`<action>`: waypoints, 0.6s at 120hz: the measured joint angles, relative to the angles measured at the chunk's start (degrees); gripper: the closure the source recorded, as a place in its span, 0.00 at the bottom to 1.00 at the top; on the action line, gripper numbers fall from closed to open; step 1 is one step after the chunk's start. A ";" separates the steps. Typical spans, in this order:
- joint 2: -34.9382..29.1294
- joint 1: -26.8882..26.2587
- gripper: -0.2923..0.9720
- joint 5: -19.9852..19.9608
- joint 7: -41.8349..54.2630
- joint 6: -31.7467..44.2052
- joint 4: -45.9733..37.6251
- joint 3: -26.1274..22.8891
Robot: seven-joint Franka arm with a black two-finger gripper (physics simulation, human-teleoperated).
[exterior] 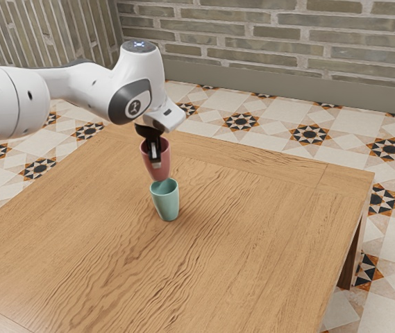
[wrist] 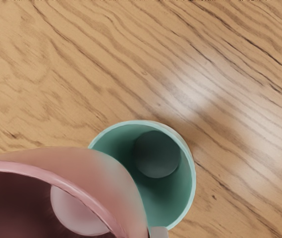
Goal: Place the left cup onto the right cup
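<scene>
**Hovering pink over teal, one drop from a stack**

Closest to the wrist camera, the pink cup (wrist: pixel 56 188) hangs in the black gripper (exterior: pixel 155 159), pinched by its wall (one finger (exterior: pixel 155 149) shows on the outside) and clear of the table. Just beneath it stands the teal cup (exterior: pixel 164 200), upright on the wooden table (exterior: pixel 253 263). Pink covers only part of teal's rim, so I'd call this the alignment step. Next comes a small centring shift, then a straight lowering and release. Beyond lie the tiled floor (exterior: pixel 308 118) and the brick wall (exterior: pixel 287 35).
</scene>
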 joint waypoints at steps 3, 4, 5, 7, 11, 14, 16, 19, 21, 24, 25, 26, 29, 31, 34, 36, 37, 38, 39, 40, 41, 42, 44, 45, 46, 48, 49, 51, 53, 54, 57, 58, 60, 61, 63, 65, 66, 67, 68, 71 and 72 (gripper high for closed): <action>0.02 -0.01 0.85 -0.23 0.06 -0.03 0.02 0.00; 0.02 -0.03 0.85 -0.30 0.08 -0.04 0.02 0.00; 0.03 -0.03 0.85 -0.37 0.10 -0.05 0.03 0.00; 0.03 -0.05 0.85 -0.56 0.13 -0.06 0.03 0.00; 0.04 -0.05 0.85 -0.97 0.20 -0.10 0.04 0.00; 0.04 -0.04 0.85 -1.28 0.25 -0.13 0.04 0.00; 0.04 -0.05 0.85 -1.47 0.29 -0.14 0.04 0.00; 0.04 -0.05 0.85 -1.71 0.34 -0.17 0.05 0.00; 0.05 -0.03 0.85 -1.84 0.37 -0.19 0.05 0.00; 0.05 -0.02 0.85 -2.08 0.42 -0.22 0.05 0.00; 0.05 -0.02 0.85 -2.16 0.44 -0.23 0.05 0.00; 0.05 -0.01 0.85 -2.23 0.45 -0.24 0.05 0.00; 0.05 -0.01 0.85 -2.41 0.50 -0.26 0.05 0.00; 0.05 0.00 0.85 -2.58 0.54 -0.27 0.05 0.00; 0.06 0.00 0.85 -2.83 0.60 -0.29 0.05 0.00; 0.07 0.00 0.85 -3.03 0.63 -0.30 0.05 0.00; 0.06 0.00 0.85 -3.12 0.65 -0.31 0.05 0.00; 0.06 0.00 0.85 -3.22 0.67 -0.32 0.05 0.00; 0.06 0.00 0.85 -3.31 0.69 -0.33 0.05 0.00; 0.06 0.00 0.85 -3.39 0.71 -0.34 0.05 0.00; 0.06 0.00 0.85 -3.47 0.72 -0.34 0.05 0.00; 0.05 0.00 0.85 -3.56 0.74 -0.35 0.05 0.00; 0.05 0.00 0.85 -3.70 0.77 -0.37 0.05 0.00; 0.05 0.00 0.85 -3.76 0.79 -0.38 0.05 0.00; 0.06 0.00 0.85 -3.82 0.81 -0.39 0.05 0.00; 0.07 0.00 0.85 -3.94 0.84 -0.41 0.05 0.00; 0.07 0.00 0.85 -3.99 0.85 -0.41 0.05 0.00; 0.06 0.00 0.85 -4.08 0.89 -0.43 0.05 0.00; 0.06 0.00 0.85 -4.16 0.92 -0.44 0.05 0.00; 0.06 0.00 0.85 -4.20 0.93 -0.45 0.05 0.00; 0.05 0.00 0.85 -4.32 0.97 -0.47 0.05 0.00; 0.06 0.00 0.85 -4.38 0.99 -0.47 0.05 0.00; 0.08 0.00 0.85 -4.47 1.01 -0.48 0.05 0.00; 0.09 0.00 0.85 -4.52 1.03 -0.49 0.05 0.00; 0.08 0.02 0.85 -4.64 1.05 -0.50 0.05 0.00; 0.09 0.04 0.85 -4.76 1.08 -0.51 0.05 0.00; 0.09 0.05 0.85 -4.82 1.09 -0.53 0.05 0.00; 0.08 0.05 0.85 -4.87 1.11 -0.55 0.05 0.00; 0.08 0.06 0.85 -4.92 1.12 -0.56 0.05 0.00; 0.09 0.07 0.85 -5.05 1.15 -0.62 0.05 0.00; 0.09 0.08 0.85 -5.09 1.16 -0.63 0.05 0.00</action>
